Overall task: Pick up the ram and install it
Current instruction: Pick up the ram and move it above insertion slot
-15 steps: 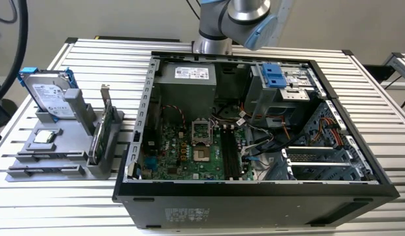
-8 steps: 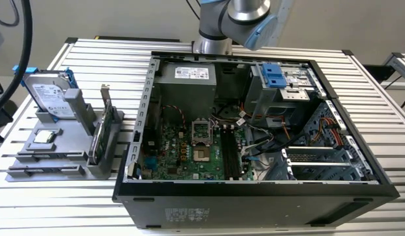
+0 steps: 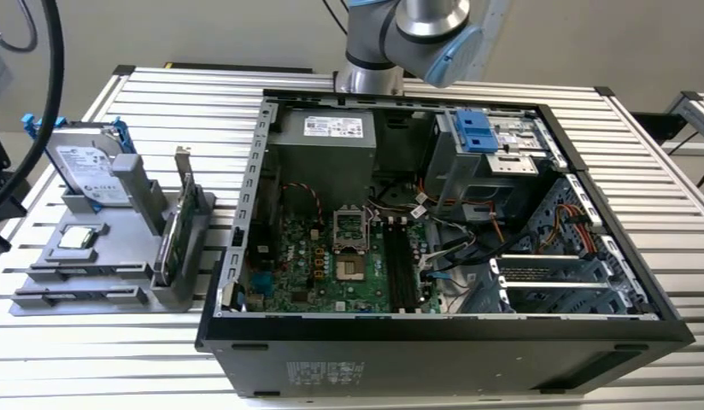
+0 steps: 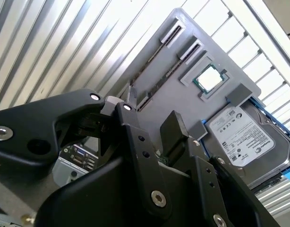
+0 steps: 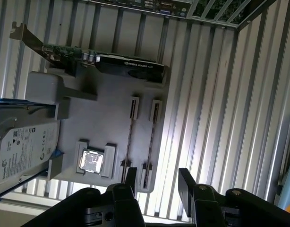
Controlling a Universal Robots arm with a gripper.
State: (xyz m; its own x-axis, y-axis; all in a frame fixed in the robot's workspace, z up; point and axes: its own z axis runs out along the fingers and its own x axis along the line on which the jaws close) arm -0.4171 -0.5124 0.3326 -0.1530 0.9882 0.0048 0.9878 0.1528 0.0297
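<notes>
Two slim dark ram sticks stand edge-on, side by side, in slots of a grey holder tray [image 5: 102, 113]. One ram stick [image 5: 130, 137] and its neighbour [image 5: 152, 139] lie just ahead of my fingertips in the first wrist view. The second wrist view has them as thin dark lines [image 4: 152, 64] on the same tray [image 4: 183, 99]. My gripper [image 5: 157, 182] hangs well above the tray, open, with nothing between its fingers. In the second wrist view the gripper [image 4: 152, 111] is also spread apart.
The tray [image 3: 102, 256] sits at the exterior view's left, carrying a hard drive [image 3: 90, 166], a processor chip [image 3: 81, 237] and a green card with a metal bracket [image 3: 181, 218]. The open computer case [image 3: 443, 325] stands beside it, with empty memory slots [image 3: 403, 265] on its board.
</notes>
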